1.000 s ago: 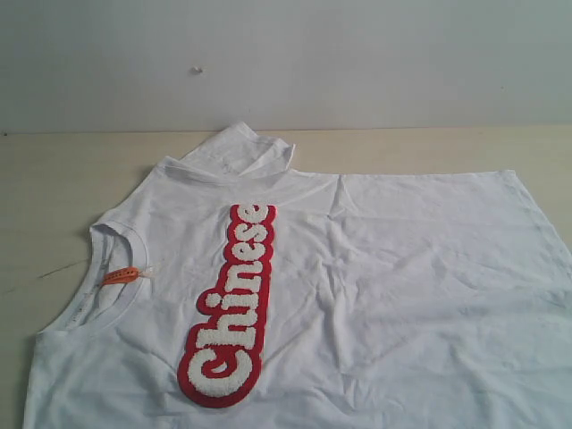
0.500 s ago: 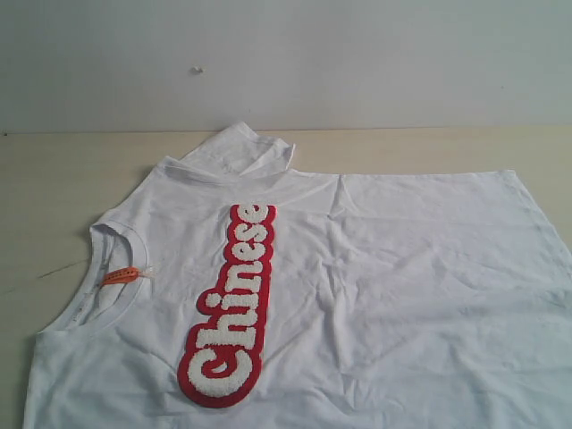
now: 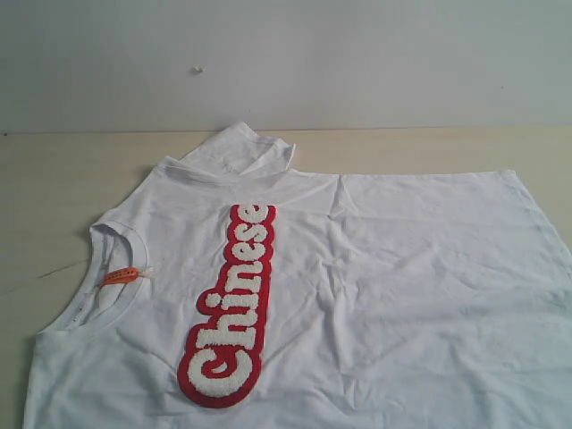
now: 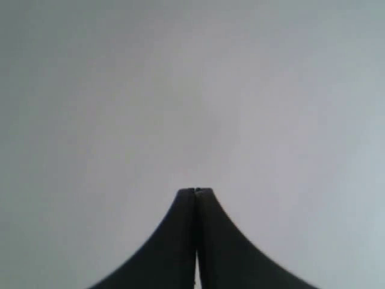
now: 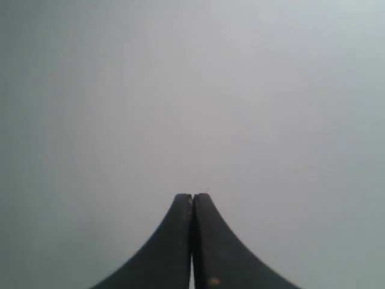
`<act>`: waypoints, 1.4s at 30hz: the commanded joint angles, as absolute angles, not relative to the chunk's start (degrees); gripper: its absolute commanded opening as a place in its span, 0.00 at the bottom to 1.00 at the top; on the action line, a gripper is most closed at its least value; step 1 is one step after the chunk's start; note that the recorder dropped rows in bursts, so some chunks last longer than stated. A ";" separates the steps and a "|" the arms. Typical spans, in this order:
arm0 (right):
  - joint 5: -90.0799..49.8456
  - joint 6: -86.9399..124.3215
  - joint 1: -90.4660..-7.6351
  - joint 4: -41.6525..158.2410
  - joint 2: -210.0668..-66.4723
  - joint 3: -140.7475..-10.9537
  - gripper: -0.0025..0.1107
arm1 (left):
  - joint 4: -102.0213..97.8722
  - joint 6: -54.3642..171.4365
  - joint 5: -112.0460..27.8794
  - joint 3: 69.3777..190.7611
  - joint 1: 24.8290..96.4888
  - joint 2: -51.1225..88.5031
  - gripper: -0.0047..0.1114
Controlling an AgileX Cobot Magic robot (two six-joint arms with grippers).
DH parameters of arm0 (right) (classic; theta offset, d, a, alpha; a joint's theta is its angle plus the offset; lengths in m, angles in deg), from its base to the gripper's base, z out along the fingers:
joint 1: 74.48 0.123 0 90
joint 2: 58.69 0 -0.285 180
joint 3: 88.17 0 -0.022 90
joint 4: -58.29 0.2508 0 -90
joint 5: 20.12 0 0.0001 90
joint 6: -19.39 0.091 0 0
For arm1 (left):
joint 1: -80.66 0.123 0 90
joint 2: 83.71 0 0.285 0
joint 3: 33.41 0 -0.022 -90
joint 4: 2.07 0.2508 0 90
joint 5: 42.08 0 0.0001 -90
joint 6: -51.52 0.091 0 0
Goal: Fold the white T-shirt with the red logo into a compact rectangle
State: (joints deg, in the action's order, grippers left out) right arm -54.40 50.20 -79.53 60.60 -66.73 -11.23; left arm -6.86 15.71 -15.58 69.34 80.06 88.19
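As it lies on the table point(image 3: 54, 179), white T-shirt point(image 3: 402, 268) (red logo point(image 3: 231, 313) up)

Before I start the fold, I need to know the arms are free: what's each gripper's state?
Left gripper: shut, nothing between the jaws.
Right gripper: shut, nothing between the jaws.

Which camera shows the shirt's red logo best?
The exterior view: the red logo lies whole and readable on the white T-shirt. Both wrist views show none of it, only the shut left gripper and right gripper against blank grey.
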 commanded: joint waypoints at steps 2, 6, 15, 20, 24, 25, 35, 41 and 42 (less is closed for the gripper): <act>-52.24 47.86 -79.47 66.97 -66.47 -12.23 0.02 | -4.22 15.74 -17.55 72.97 80.09 87.88 0.04; -41.01 37.91 -79.47 70.12 -66.47 -19.77 0.02 | 5.53 17.15 -32.01 84.66 80.09 80.90 0.04; -21.31 15.96 -79.47 74.80 -88.60 -41.07 0.02 | 12.82 23.05 -42.99 109.96 80.09 49.68 0.04; -12.81 5.01 -79.47 74.80 -103.98 -56.00 0.02 | 14.18 26.76 -45.68 123.00 80.01 32.99 0.04; -1.40 -0.18 -79.47 74.53 -116.92 -69.08 0.02 | 14.18 39.86 -51.14 131.37 79.82 23.74 0.04; 0.74 -1.42 -79.47 74.23 -120.07 -72.22 0.02 | 14.18 42.02 -52.45 133.11 79.46 21.94 0.04; 5.98 -7.26 -79.47 62.80 -144.98 -90.19 0.02 | 13.59 58.62 -54.25 137.33 69.64 8.47 0.04; 2.03 -7.84 -79.47 69.38 -156.38 -90.18 0.02 | 13.50 64.90 -54.26 137.33 64.19 0.07 0.04; 3.00 -10.26 -79.47 69.38 -157.30 -90.18 0.02 | 13.50 67.53 -54.39 137.33 63.42 -0.75 0.04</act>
State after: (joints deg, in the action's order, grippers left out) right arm 2.70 -6.73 -79.53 67.87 -154.03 -89.78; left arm 13.97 62.19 -54.26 137.05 65.45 1.48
